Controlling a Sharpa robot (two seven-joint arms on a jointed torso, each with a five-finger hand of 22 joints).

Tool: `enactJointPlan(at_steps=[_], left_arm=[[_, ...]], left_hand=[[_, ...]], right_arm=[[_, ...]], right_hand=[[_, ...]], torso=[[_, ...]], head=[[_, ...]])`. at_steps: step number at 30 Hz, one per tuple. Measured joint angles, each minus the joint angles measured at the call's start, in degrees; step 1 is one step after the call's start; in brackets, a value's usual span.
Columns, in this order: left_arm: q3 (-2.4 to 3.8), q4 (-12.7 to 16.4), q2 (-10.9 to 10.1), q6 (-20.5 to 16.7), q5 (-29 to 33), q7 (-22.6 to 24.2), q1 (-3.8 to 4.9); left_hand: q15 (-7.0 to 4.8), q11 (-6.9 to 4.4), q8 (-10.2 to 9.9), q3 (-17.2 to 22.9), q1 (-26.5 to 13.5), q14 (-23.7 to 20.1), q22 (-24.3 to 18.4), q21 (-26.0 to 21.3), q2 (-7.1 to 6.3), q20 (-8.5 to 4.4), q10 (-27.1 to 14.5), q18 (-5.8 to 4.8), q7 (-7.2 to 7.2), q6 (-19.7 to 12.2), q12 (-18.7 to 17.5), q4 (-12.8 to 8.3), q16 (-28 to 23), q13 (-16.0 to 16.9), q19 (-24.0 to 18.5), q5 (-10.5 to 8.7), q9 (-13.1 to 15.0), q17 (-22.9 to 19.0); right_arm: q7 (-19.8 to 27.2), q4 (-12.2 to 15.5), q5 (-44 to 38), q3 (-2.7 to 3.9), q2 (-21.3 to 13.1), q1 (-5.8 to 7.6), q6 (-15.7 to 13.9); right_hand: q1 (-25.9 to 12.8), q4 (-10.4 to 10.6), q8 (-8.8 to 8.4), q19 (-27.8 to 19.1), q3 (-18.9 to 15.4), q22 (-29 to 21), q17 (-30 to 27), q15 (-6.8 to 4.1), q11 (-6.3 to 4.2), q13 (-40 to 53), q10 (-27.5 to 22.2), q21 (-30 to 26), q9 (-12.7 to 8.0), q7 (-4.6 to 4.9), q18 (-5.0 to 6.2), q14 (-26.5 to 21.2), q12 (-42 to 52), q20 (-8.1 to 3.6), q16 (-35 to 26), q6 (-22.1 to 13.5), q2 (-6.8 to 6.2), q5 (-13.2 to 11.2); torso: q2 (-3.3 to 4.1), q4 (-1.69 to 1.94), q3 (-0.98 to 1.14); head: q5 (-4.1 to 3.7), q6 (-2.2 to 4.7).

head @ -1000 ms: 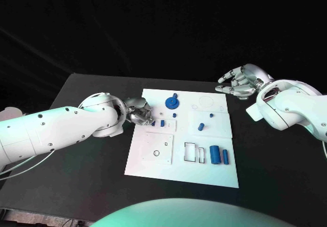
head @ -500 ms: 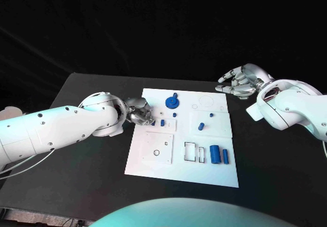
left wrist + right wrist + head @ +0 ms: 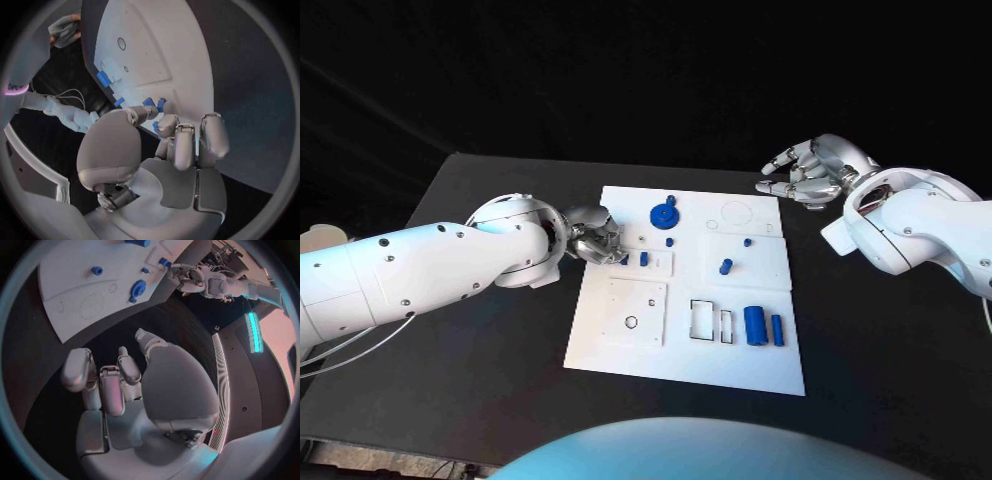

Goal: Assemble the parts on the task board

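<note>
Nothing's really moved since the earlier frames. Your left hand (image 3: 596, 238) hovers at the board's (image 3: 625, 355) left edge, fingers pinching a small blue part, other small blue parts (image 3: 645, 260) just beside its fingertips (right hand (image 3: 805, 173) curled, off the far corner).

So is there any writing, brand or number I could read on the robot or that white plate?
None can be read. The task board bears only outlines and blue parts, no print. A small dark mark on the white surface at the left wrist view's edge is too blurred to read.
</note>
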Motion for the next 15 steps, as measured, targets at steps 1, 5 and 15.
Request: enactJointPlan(at_steps=[1,5,15], left_arm=[[0.00,0.0,0.0,0.0,0.1,0.0,0.00],[0.00,0.0,0.0,0.1,0.5,0.0,0.00],[0.00,-0.2,0.0,0.1,1.6,-0.1,0.00]], left_hand=[[0.00,-0.09,0.0,0.0,0.0,0.0,0.0,0.0,0.00,0.00,0.1,0.00,-0.05,0.1,0.0,0.0,0.0,0.0,0.0,0.00,0.0,0.0],[0.00,0.10,0.0,0.0,0.0,0.0,0.1,0.0,0.00,0.00,0.3,0.00,0.01,0.2,0.2,0.0,0.0,0.1,0.0,0.05,0.0,0.0],[0.00,0.11,0.0,-0.2,-0.3,0.0,0.1,0.0,0.29,0.00,0.3,0.00,0.02,0.2,0.2,-0.2,0.0,0.4,0.0,0.41,0.0,0.0]], right_arm=[[0.0,0.0,0.0,0.00,0.0,-0.01,0.0],[0.0,0.0,0.0,0.00,0.0,-0.06,0.0],[0.0,0.0,0.0,0.00,-0.1,-0.13,0.0]], right_hand=[[0.0,0.0,0.00,0.0,0.0,0.0,0.0,0.00,0.00,0.0,0.0,0.0,0.0,0.00,0.00,0.0,0.0,0.00,0.0,0.0,0.00,0.0],[0.0,0.0,0.00,0.0,0.0,0.0,0.0,0.00,0.00,0.0,0.0,0.0,0.0,0.00,0.00,0.0,0.0,0.00,0.0,0.0,0.00,0.0],[0.0,0.0,0.00,0.0,0.0,0.0,0.0,0.00,0.00,0.0,0.0,0.0,0.0,0.00,0.00,0.0,0.0,0.00,0.0,0.0,0.00,0.0]], torso=[[0.00,0.02,0.01],[0.01,0.03,0.01],[-0.01,-0.04,0.06]], head=[[0.00,-0.03],[0.00,-0.09],[0.05,-0.17]])
